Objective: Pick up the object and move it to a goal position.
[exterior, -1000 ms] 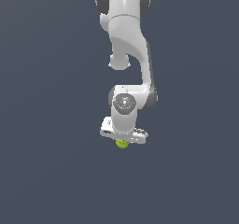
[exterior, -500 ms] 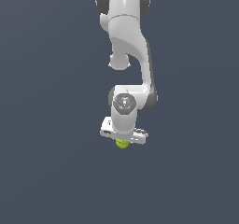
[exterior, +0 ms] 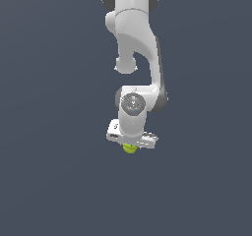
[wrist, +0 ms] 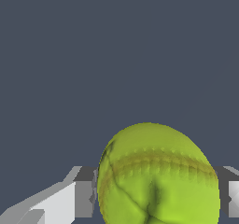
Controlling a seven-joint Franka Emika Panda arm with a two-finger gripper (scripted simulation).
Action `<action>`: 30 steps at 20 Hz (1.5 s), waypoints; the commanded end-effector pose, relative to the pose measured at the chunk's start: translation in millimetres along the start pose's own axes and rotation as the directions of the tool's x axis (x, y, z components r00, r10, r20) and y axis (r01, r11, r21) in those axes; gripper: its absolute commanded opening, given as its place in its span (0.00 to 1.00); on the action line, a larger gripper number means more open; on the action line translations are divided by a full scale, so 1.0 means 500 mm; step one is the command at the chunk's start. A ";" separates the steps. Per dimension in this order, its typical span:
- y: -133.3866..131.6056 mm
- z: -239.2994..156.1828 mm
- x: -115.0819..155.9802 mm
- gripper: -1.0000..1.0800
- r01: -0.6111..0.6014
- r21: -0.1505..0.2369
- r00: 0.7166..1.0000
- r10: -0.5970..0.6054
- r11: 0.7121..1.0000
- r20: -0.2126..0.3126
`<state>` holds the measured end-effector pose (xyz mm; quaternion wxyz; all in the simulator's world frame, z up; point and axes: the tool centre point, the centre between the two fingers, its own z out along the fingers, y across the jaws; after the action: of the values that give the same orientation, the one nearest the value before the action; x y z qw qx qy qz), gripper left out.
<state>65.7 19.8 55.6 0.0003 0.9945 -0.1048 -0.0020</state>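
The gripper [exterior: 130,146] hangs under the white arm [exterior: 134,43], jaws clamped on the yellow-green ball [wrist: 158,176], a finger [wrist: 84,199] against each side. Dark seam lines cross it; no readable writing shows anywhere.

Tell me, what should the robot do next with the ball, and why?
Probably carry it gently toward the goal, gripper kept shut. The ball sits between both fingers and fills the gap, so it looks gripped. No goal marker shows, so I cannot say which way.
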 end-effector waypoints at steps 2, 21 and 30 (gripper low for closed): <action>-0.007 -0.033 -0.012 0.00 0.000 0.001 1.000 0.000 1.000 -0.003; -0.078 -0.369 -0.158 0.00 0.000 0.001 1.000 0.000 1.000 -0.004; -0.105 -0.491 -0.205 0.00 0.000 0.000 1.000 0.000 1.000 -0.004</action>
<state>-20.1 90.4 292.7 0.0003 0.9945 -0.1045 -0.0001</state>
